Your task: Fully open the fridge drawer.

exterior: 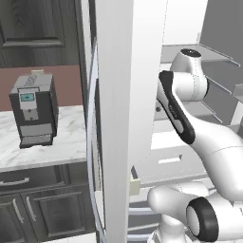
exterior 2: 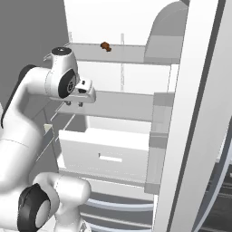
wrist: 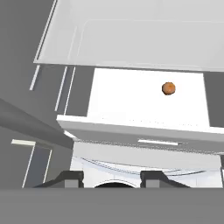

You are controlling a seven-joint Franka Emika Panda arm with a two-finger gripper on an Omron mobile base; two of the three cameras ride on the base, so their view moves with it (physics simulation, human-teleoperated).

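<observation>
The fridge drawer [exterior 2: 90, 149] is a wide white box below a grey shelf, and it stands pulled out some way toward me. Its front panel carries a pale handle slot [exterior 2: 111, 158]. In the hand view I look down into the drawer [wrist: 131, 100], with its front panel and handle slot [wrist: 158, 142] near the bottom. My gripper [exterior 2: 74, 103] hangs above the drawer's left part at shelf height. It is open with nothing between its fingertips [wrist: 70, 177]. From the left base view the drawer [exterior: 166, 163] shows past my arm.
A small orange ball [wrist: 168, 88] lies inside the drawer. A brown item [exterior 2: 105, 45] sits on an upper shelf. The open fridge door [exterior: 128, 118] stands at my left, another door edge [exterior 2: 195, 113] at my right. A coffee machine [exterior: 33, 109] stands on the marble counter [exterior: 57, 147].
</observation>
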